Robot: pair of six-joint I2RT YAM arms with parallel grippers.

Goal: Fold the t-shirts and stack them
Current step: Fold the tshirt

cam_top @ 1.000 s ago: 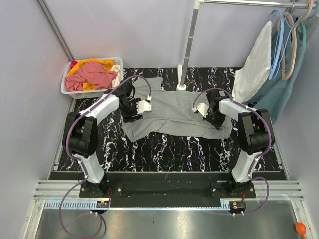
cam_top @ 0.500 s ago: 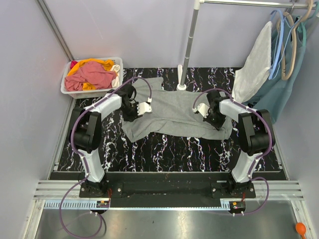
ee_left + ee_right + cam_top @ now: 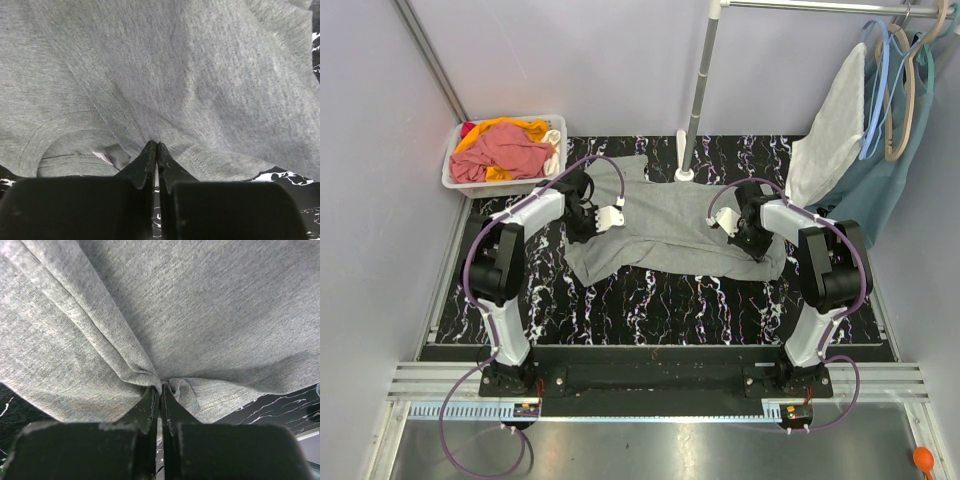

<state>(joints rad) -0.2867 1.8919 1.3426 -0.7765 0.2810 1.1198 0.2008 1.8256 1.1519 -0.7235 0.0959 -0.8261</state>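
A grey t-shirt (image 3: 665,225) lies spread across the black marbled table (image 3: 650,300). My left gripper (image 3: 582,222) sits at the shirt's left end. In the left wrist view that gripper (image 3: 157,145) is shut on a pinch of the grey t-shirt (image 3: 175,75), just right of the collar and its white label (image 3: 102,157). My right gripper (image 3: 755,240) is at the shirt's right end. In the right wrist view it (image 3: 161,389) is shut on a bunched fold of the t-shirt (image 3: 200,300) close to the stitched hem (image 3: 220,402).
A white bin (image 3: 450,180) of red and yellow clothes stands at the back left corner. A rack pole (image 3: 696,100) rises from its base (image 3: 685,175) just behind the shirt. Garments on hangers (image 3: 860,130) hang at the back right.
My left gripper has closed on the shirt near the collar after shifting slightly down. The right gripper has kept its hold and has not moved.
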